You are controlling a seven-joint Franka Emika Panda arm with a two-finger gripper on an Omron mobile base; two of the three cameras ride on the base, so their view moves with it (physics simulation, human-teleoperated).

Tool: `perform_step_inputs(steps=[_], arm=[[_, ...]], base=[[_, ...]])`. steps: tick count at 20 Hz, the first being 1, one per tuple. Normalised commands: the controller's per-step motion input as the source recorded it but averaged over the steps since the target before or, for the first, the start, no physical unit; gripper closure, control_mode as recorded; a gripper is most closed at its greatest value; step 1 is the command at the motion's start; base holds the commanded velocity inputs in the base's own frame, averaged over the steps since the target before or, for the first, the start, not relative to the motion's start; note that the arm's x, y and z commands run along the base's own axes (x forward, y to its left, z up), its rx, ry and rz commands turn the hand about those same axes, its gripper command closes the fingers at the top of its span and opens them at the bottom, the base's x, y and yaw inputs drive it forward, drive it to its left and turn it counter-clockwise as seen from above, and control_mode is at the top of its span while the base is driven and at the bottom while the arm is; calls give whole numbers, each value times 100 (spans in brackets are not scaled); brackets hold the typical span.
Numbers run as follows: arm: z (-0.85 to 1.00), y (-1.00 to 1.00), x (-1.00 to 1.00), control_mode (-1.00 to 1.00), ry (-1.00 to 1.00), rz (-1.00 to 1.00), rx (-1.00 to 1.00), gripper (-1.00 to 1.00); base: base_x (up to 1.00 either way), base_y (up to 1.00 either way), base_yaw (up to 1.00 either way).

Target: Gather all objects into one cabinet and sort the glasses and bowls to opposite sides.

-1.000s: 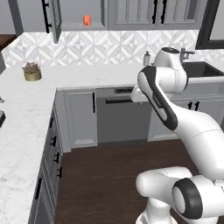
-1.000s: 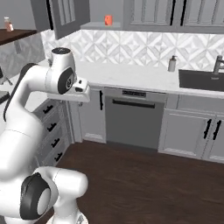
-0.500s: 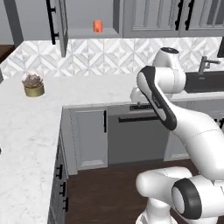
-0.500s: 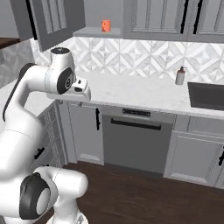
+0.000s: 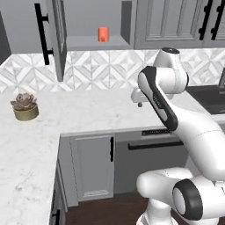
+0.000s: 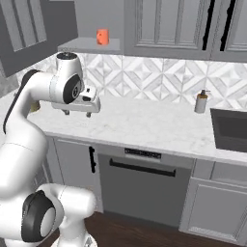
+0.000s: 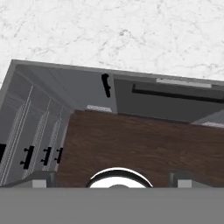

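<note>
An orange mug (image 5: 103, 34) stands on the open wall cabinet's shelf (image 5: 96, 43). The gripper (image 6: 77, 114) hangs spread and empty above the floor in front of the marble counter (image 6: 144, 126). Light, rigid and likely slippery, the mug seems best pinched across its body.

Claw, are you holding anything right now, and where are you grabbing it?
Nothing. The claw hangs open and empty above the floor in front of the counter, and the orange mug sits up in the cabinet.

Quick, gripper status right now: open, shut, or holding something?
Gripper: jaws open, holding nothing, hanging over the floor in front of the white marble counter.
</note>
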Motion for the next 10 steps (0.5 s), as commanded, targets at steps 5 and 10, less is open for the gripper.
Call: perform_step_inputs(steps=[5, 10], arm=[[0, 0, 0, 100, 0, 0, 0, -100], [0, 0, 0, 100, 0, 0, 0, -100]], base=[[100, 23, 0], [100, 58, -1]])
